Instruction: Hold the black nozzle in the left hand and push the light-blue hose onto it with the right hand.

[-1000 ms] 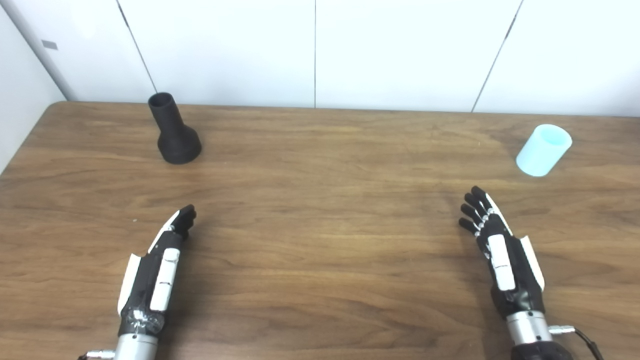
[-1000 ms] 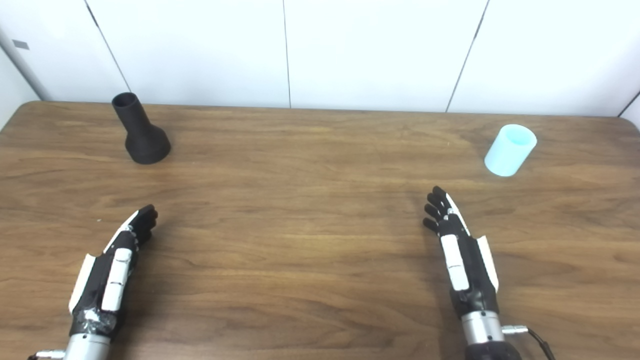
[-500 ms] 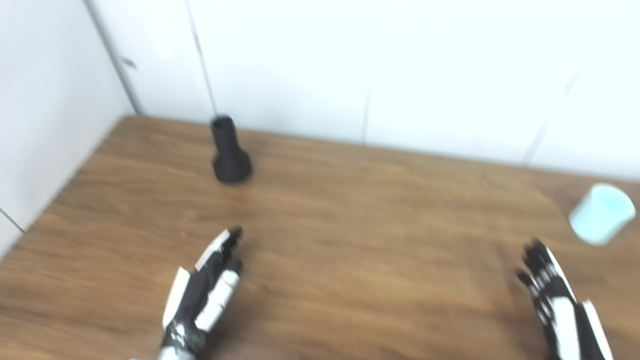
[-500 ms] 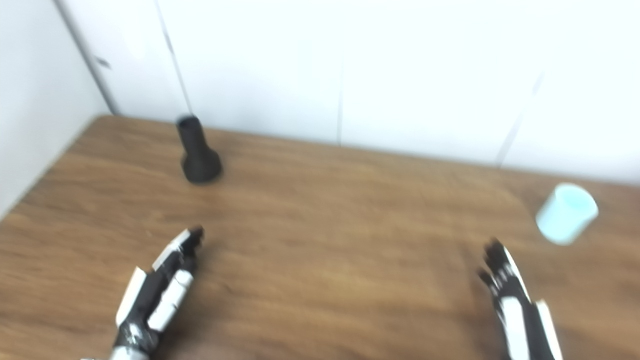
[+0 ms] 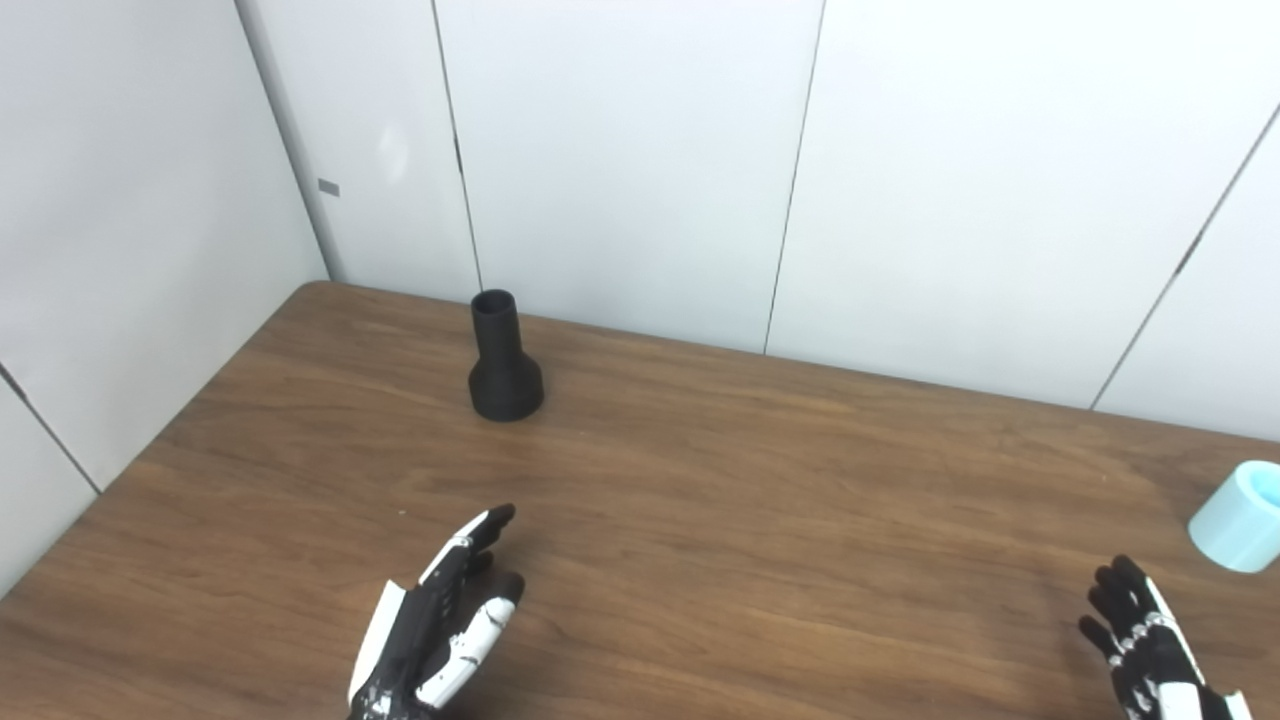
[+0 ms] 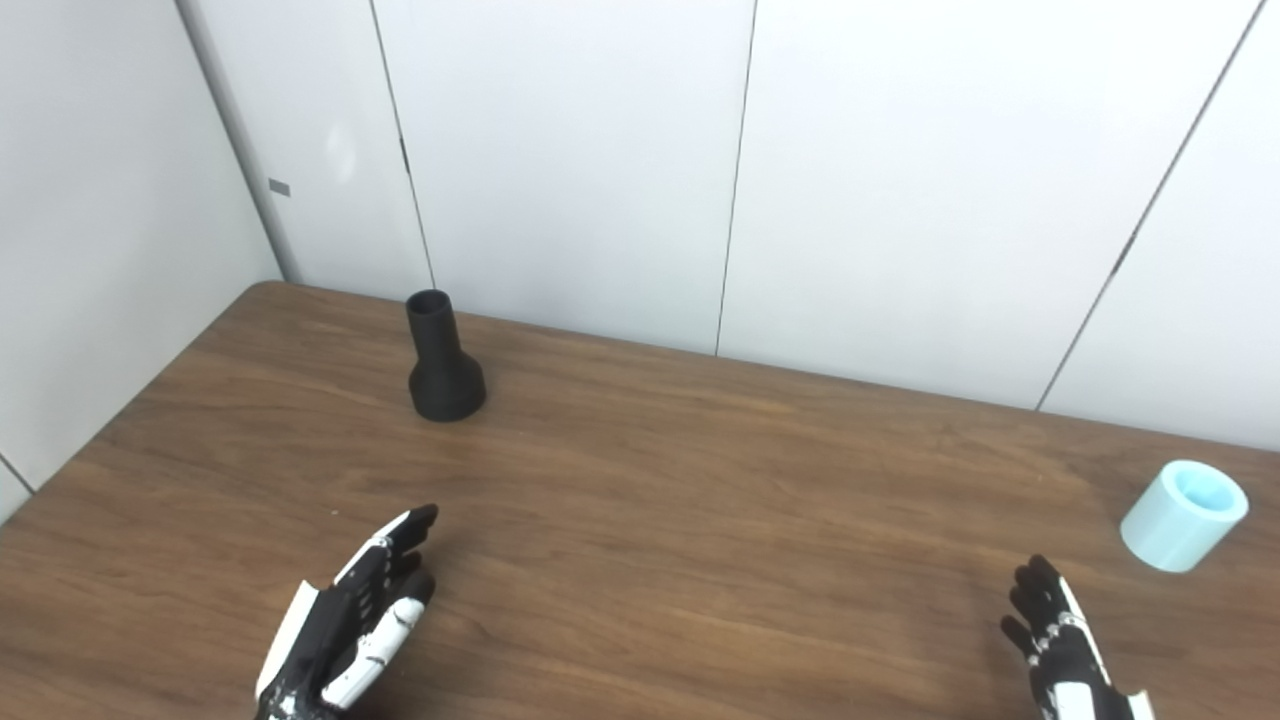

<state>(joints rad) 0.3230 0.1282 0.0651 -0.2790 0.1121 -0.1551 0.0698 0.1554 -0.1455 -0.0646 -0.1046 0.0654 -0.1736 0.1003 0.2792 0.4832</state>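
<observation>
Hands [image 6: 345, 620] [image 6: 1060, 640] empty as before, fingers apart; nozzle [image 6: 443, 360] and hose [image 6: 1183, 515] unmoved, view shifted.

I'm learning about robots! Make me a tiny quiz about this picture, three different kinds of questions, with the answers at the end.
1. True or false: the black nozzle stands upright on the table.
2. Which hand is nearer the light-blue hose? A) left hand B) right hand
3. Fill in: both hands hold ____.

Key: 1 true. 2 B. 3 nothing; both are open, apart from nozzle and hose.
</observation>
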